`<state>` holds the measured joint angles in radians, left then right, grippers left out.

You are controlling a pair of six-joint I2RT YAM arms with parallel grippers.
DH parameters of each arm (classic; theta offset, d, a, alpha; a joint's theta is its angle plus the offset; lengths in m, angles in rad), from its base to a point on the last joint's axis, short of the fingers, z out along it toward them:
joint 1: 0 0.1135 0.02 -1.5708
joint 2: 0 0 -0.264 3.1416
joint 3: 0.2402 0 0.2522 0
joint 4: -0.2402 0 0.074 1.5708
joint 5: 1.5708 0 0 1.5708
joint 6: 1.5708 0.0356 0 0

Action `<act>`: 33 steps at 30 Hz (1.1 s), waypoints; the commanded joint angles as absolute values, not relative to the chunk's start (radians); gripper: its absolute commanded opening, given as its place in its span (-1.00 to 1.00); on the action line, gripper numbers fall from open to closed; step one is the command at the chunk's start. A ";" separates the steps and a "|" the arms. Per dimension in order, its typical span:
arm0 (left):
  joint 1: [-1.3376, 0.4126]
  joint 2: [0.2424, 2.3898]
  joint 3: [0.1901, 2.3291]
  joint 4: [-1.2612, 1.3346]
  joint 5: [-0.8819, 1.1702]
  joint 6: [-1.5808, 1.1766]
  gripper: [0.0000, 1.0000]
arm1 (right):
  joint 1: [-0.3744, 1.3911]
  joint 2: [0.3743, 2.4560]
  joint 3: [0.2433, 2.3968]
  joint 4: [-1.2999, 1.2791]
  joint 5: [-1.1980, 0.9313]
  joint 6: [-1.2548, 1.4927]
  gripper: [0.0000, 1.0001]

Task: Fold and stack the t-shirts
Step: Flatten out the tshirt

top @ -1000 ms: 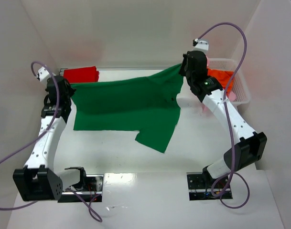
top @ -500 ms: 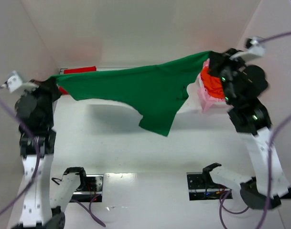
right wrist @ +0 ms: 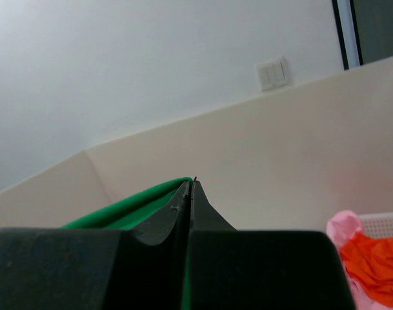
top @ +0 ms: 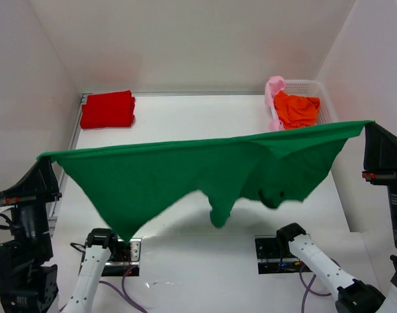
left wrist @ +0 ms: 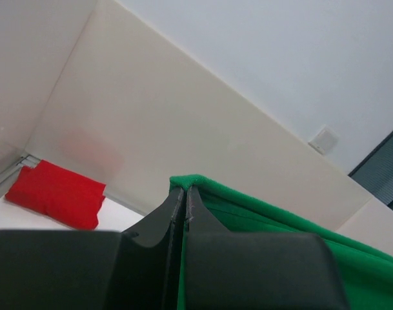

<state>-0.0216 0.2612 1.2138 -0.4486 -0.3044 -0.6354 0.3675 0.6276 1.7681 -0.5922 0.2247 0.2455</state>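
Two grips carry the whole dark green t-shirt (top: 172, 176) now: the left gripper (top: 44, 159) and the right gripper (top: 369, 124) each have their fingers pressed together on one end of its upper edge, and both wrist views show green cloth nipped right at the closed tips. A second ago the shirt lay mostly on the table (top: 198, 127), drawn between the two arms at the far side. Half a second ago it was coming up off the surface. At this moment the arms stand high, wide apart and toward the near edge, and the cloth hangs in the air as a taut line along the top. The rest droops below in uneven points, with a sleeve or fold dangling near the middle. From the top view it looks clear of the table, though by how much I cannot tell. I judge this to be the shake-out and spread before the shirt is laid flat. Its folding has not yet begun, and the lopsided hang suggests it may land creased unless it is lowered evenly. The red t-shirt (top: 107, 109) lies folded in the far left corner, so it seems done and likely marks the place for the stack. The only container is the white mesh basket (top: 309, 83) at the far right. The orange t-shirt (top: 296, 109) sits crumpled inside it and the pale pink t-shirt (top: 274, 91) hangs over its left rim, both still waiting.
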 commanded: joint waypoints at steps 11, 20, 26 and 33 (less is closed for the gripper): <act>-0.029 0.454 1.085 -0.309 -0.506 -0.580 -1.00 | 0.351 0.799 1.490 -0.413 0.391 0.201 -1.00; -0.029 0.460 0.911 -0.259 -0.523 -0.656 -1.00 | 0.351 0.839 1.256 -0.320 0.411 0.238 -1.00; -0.029 0.533 0.882 -0.281 -0.552 -0.684 -1.00 | 0.351 0.853 1.177 -0.290 0.414 0.264 -1.00; -0.029 0.695 0.882 -0.228 -0.571 -0.684 -1.00 | 0.351 0.888 1.154 -0.261 0.455 0.264 -1.00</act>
<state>-0.0338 0.6532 0.8801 -0.3130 -0.5134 -0.6640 0.3626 0.8810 1.1534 -0.3657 0.3822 0.2574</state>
